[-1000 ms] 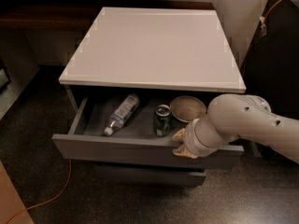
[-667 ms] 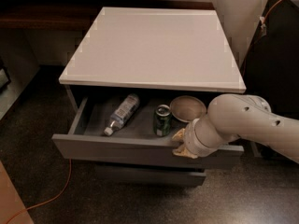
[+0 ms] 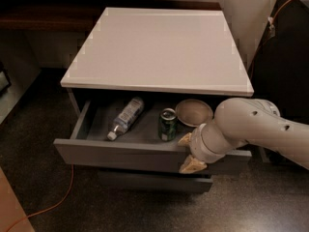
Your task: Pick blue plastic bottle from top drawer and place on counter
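Nearest, at lower left: an orange cable (image 3: 53,208) on the dark speckled floor (image 3: 34,178). Curves loosely toward the foot of the cabinet. Next, a shallower grey drawer (image 3: 154,181), out only slightly beneath the one above. Then the gripper (image 3: 189,152), on a thick white arm (image 3: 256,127) reaching in from the right. Hangs at the right end of the front panel of the top drawer (image 3: 116,154), pointing left. Shows its pincer spread, holding nothing: one tan fingertip (image 3: 185,139) by the panel's upper edge, the other lower, against the outer face; cannot tell whether either touches. Behind the panel, the drawer itself, pulled well out, grey inside. Holds three things. Left of middle, the blue plastic bottle (image 3: 125,118), on its side on the drawer bottom, white cap toward the front left. Lies well apart from the gripper. Right of it, a green can (image 3: 168,124), upright, near the upper fingertip. Just behind the can, a shallow tan bowl (image 3: 193,112), close under the overhang. Above, the counter (image 3: 157,47), white and flat. Farthest, a dark wooden shelf (image 3: 48,16) at upper left.
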{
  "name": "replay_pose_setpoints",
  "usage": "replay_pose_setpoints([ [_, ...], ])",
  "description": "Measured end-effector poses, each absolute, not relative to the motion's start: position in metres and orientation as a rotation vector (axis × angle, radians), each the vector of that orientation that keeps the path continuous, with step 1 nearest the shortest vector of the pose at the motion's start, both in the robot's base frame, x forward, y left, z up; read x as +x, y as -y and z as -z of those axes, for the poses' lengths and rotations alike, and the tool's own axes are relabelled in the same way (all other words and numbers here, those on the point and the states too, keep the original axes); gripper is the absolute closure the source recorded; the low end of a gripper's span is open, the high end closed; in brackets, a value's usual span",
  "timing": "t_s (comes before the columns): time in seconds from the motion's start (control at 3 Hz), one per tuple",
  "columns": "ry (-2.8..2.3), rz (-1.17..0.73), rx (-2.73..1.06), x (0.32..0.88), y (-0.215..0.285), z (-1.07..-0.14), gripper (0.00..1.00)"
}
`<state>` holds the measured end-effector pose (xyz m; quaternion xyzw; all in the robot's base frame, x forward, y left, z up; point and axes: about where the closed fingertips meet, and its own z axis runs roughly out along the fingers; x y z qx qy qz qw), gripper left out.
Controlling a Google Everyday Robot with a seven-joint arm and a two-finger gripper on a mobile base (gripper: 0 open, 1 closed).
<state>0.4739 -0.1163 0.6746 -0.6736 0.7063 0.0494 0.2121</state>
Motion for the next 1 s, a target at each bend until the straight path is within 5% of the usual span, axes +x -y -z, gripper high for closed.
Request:
replay_pose_setpoints([
  [0.33, -1.954, -0.134, -1.878, 0.475, 0.117, -0.678, 0.0],
  [1.0, -1.656, -0.022, -2.149, 0.505, 0.119, -0.776, 0.0],
])
